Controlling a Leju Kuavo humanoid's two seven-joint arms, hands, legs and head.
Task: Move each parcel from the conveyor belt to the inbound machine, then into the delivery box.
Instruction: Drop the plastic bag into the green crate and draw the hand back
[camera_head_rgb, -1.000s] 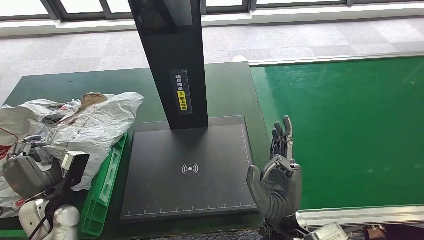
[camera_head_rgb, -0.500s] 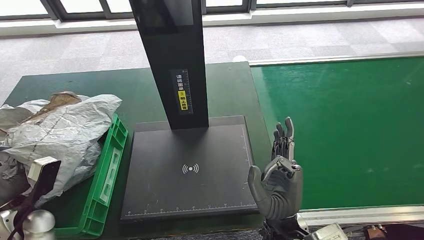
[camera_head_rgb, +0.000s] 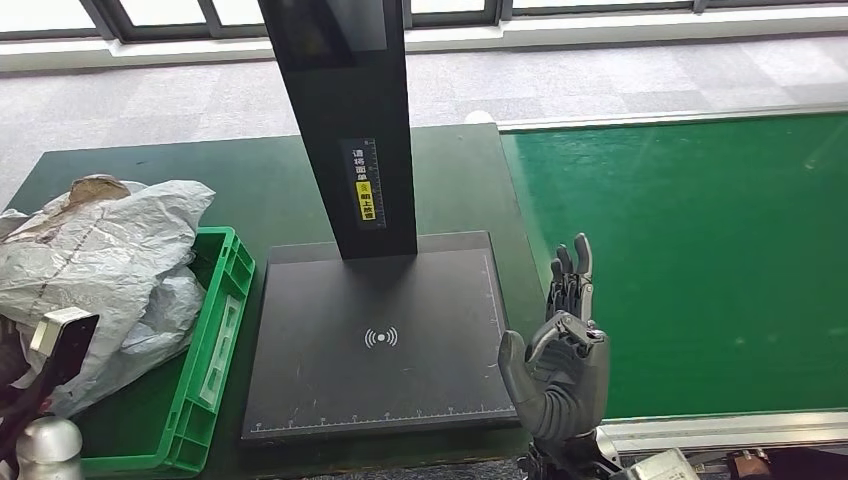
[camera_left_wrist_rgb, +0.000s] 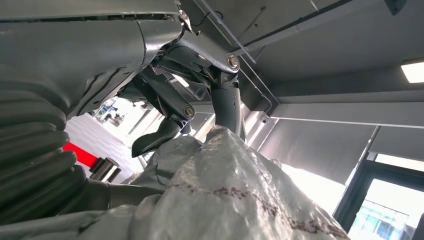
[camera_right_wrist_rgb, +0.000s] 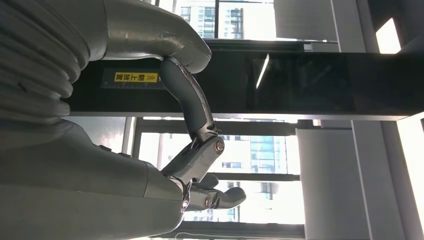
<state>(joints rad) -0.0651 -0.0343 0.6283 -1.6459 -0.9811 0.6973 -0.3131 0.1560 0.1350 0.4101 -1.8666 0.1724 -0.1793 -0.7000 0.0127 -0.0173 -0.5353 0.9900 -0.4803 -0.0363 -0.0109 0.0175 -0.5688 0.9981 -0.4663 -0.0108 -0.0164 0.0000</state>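
Left hand (camera_left_wrist_rgb: 165, 107): wrist view shows dark fingers (camera_left_wrist_rgb: 227, 100) and a thumb tip bearing on crinkled grey plastic; I read this as the hand holding the grey poly-bag parcel (camera_head_rgb: 100, 260). In the head view the hand itself is hidden behind the wrist camera at the lower left edge, with the parcel slumped over the near end of the green crate (camera_head_rgb: 215, 350), part of it inside the crate and part hanging over the far rim.

Right hand (camera_head_rgb: 557, 365): raised, palm toward the scanner, fingers (camera_head_rgb: 572, 270) spread and upright, holding nothing. It stands at the seam between the black scanner plate (camera_head_rgb: 375, 340) and the green conveyor belt (camera_head_rgb: 690, 260).

Step in hand (judgement): first leg for this parcel, lifting it out of the green crate. Scanner plate is bare, so the inbound stage looks still to come for this one.

Next move calls for: carrying the bag clear of the crate to the scanner plate, then loosening the left fingers without dragging the loose film. Soft bag, likely to snag.

Count:
- parcels: at least 1 grey bag; a second crumpled bag may lie under it, cannot separate them
- crates: 1
- scanner units: 1 (plate plus black column (camera_head_rgb: 345, 120))
- parcels on belt: 0 visible
- dark green surface (camera_head_rgb: 250, 190): 1
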